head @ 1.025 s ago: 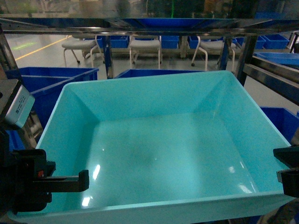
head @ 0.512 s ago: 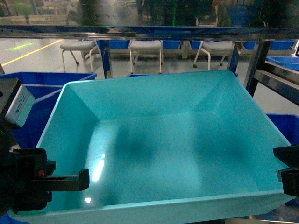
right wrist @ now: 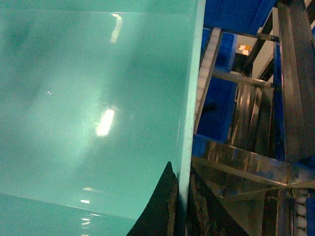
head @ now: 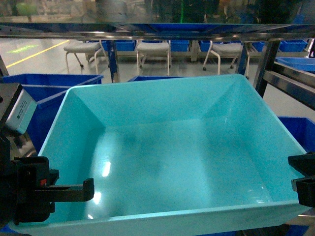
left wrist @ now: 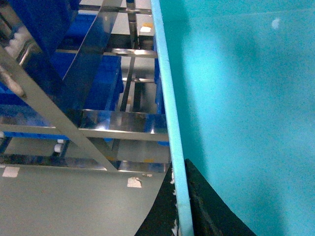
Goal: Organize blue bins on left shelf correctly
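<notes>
One of the blue bins [head: 167, 162], light turquoise and glossy inside, fills the head view with nothing in it. My left gripper [head: 64, 191] is shut on its left wall near the front corner. The rim runs between the black pads in the left wrist view, at the left gripper [left wrist: 181, 196]. My right gripper [head: 302, 184] is shut on the right wall, with the rim pinched between its pads at the right gripper [right wrist: 183, 196]. The left shelf [head: 147, 34] shows as steel beams above and behind the bin. A white roller track [right wrist: 206, 54] slopes beside the bin's right wall.
Dark royal-blue crates sit behind on the left [head: 44, 88] and lower right [head: 295, 128]. A steel post [head: 263, 64] rises at the right rear. Steel beams [left wrist: 98, 123] cross below the bin's left side. White chairs [head: 152, 49] stand on the floor beyond.
The bin stays held in the same place in view. The shelf post and crates behind it are in about the same places too.
</notes>
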Robot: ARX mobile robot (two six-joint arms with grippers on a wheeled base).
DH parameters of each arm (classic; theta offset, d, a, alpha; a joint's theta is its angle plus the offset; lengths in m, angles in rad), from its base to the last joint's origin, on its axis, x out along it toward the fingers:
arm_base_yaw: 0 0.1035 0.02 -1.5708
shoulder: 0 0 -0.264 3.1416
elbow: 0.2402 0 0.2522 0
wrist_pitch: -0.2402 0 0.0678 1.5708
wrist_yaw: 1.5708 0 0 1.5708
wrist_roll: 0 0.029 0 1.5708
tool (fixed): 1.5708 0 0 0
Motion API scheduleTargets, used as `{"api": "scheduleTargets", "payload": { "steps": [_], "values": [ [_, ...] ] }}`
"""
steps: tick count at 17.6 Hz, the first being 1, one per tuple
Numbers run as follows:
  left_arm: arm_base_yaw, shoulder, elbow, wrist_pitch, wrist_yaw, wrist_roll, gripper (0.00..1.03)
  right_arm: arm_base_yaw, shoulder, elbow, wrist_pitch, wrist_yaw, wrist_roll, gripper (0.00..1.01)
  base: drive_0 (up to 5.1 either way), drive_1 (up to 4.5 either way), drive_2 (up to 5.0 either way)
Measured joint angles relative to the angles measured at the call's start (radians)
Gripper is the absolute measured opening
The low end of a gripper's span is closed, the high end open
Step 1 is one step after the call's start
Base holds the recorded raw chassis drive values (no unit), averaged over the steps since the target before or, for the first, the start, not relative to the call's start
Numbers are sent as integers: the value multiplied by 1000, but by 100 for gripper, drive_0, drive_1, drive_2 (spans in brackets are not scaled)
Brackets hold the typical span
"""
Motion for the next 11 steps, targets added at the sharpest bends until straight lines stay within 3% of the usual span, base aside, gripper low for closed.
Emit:
{"api": "scheduleTargets", "payload": {
  "steps": [9,11],
  "values": [
    [0,-3,0,-3,0,0,2,0,-1,0,-1,0,0,2,0,-33,33],
    [0,-3,0,-3,0,0,2,0,-1,0,-1,0,0,2,353,-179,-179]
  ]
}}
